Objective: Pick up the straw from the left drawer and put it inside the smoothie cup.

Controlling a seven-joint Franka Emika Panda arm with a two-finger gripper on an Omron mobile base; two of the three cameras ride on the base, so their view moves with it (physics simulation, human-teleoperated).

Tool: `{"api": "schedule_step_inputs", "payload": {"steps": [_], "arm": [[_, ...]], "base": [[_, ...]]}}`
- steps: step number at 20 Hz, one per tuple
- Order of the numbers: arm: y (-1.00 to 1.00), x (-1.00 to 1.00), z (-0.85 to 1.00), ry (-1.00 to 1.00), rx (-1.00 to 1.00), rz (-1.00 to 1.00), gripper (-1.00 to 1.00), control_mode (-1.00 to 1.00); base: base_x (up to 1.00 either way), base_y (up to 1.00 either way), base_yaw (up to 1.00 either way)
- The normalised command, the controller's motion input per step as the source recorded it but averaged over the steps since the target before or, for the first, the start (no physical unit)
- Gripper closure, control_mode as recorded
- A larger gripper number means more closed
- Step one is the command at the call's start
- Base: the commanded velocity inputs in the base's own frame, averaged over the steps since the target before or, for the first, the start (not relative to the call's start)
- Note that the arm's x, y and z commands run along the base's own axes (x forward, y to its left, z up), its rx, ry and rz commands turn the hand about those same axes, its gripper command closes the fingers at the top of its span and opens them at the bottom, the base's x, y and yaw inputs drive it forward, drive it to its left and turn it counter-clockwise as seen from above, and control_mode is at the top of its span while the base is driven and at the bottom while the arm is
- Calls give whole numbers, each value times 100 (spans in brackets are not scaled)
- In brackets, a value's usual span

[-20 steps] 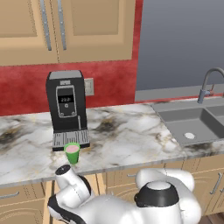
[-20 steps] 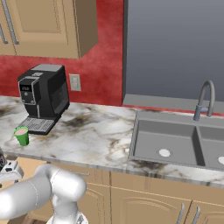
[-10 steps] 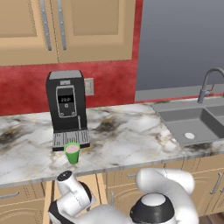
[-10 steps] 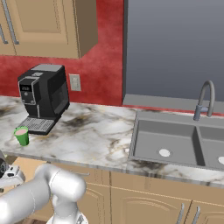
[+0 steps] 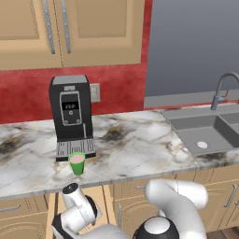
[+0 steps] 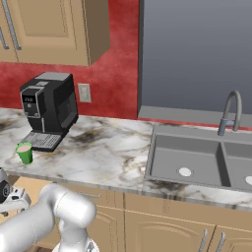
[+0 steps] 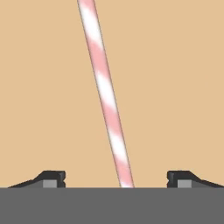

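A: Where does the straw [image 7: 106, 94] lie?

B: Flat on the plain tan bottom of the left drawer [image 7: 175, 87], seen from the hand camera. It is striped pink and white, and it runs from the top of that view down to the bottom, leaning a little, its lower end passing between the two fingertips.

A: And the hand [image 7: 116, 179]?

B: It stands directly over the straw with its jaws set wide. One dark fingertip [image 7: 50, 178] sits well to one side of the straw, the other well to the other side. Neither touches it; the hand holds nothing.

A: Where is the smoothie cup [image 5: 77, 163]?

B: On the marble desk [image 5: 135, 144], upright, just in front of the drip tray of the black coffee machine [image 5: 71, 115]. It is green with pink smoothie inside. The right base camera shows the same, the cup [image 6: 24, 153] near the desk's front edge.

A: And the arm?

B: It reaches down below the desk's front edge, in front of the cabinets.
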Motion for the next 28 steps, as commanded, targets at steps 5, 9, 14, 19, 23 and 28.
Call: {"api": "schedule_step_inputs", "payload": {"steps": [5, 9, 14, 19, 23, 28], "arm": [[-8, -1, -46, 0, 0, 0, 100, -100], [-44, -30, -63, 0, 0, 0, 100, -100], [-36, -28, -44, 0, 0, 0, 100, -100], [0, -9, -1, -1, 0, 0, 100, -100], [0, -40, 14, -7, 0, 0, 100, -100], [0, -48, 42, -14, 0, 0, 100, -100]], "base": [[0, 0, 0], [0, 0, 0], [0, 0, 0], [0, 0, 0], [0, 0, 0], [0, 0, 0]]}}
